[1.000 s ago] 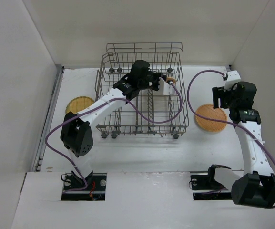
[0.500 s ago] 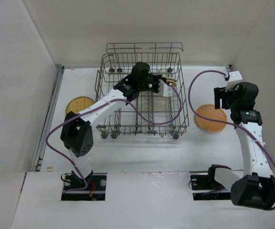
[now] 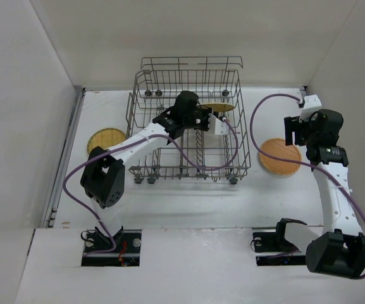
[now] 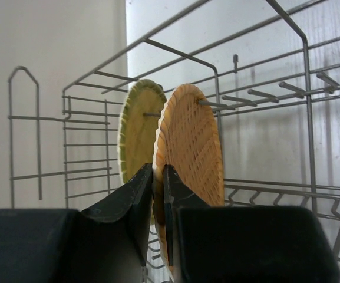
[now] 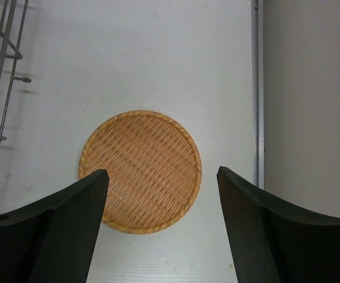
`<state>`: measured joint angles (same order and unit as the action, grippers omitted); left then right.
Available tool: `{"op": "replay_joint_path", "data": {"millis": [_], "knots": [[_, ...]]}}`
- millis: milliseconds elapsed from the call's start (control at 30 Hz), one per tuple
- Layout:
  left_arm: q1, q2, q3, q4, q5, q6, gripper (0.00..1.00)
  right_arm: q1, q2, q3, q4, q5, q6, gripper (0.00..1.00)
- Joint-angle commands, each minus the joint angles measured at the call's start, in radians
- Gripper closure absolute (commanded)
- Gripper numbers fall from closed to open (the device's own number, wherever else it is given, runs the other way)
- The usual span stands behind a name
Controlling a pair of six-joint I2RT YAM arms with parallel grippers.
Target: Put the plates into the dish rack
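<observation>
Between the fingers of my left end effector (image 4: 157, 171), clamped: orange plate (image 4: 193, 141), upright in the dish rack (image 4: 305, 118), yellow plate (image 4: 137, 130) just beyond. Below my right end effector (image 5: 161, 172), spread wide: second orange plate (image 5: 140, 171), flat on the desk (image 5: 158, 59).

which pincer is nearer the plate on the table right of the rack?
Right. The right pincer hangs open directly above that plate; the left pincer is inside the rack, shut on another plate.

Plain white tabletop (image 3: 188, 199), boxed in by blank off-white wall panels (image 3: 169, 38) at its left, back and right edges. Thin metal strip (image 3: 64, 158) along the left edge. Soft, even light.
</observation>
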<state>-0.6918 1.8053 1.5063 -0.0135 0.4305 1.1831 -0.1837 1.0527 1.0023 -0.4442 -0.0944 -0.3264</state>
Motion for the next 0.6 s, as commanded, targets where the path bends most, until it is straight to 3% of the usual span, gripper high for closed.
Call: {"op": "replay_joint_path", "data": {"millis": [0, 333, 567], "knots": [[-0.001, -0.011, -0.03, 0.084, 0.033, -0.007, 0.98, -0.007, -0.026, 0.021, 0.002, -0.001, -0.014, 0.2], [-0.018, 0.029, -0.04, 0.099, 0.027, -0.037, 0.97, -0.012, -0.046, 0.002, -0.017, 0.001, -0.033, 0.22], [-0.03, 0.043, -0.05, 0.187, 0.014, -0.045, 0.69, -0.01, -0.049, -0.001, -0.013, 0.005, -0.033, 0.15]]}}
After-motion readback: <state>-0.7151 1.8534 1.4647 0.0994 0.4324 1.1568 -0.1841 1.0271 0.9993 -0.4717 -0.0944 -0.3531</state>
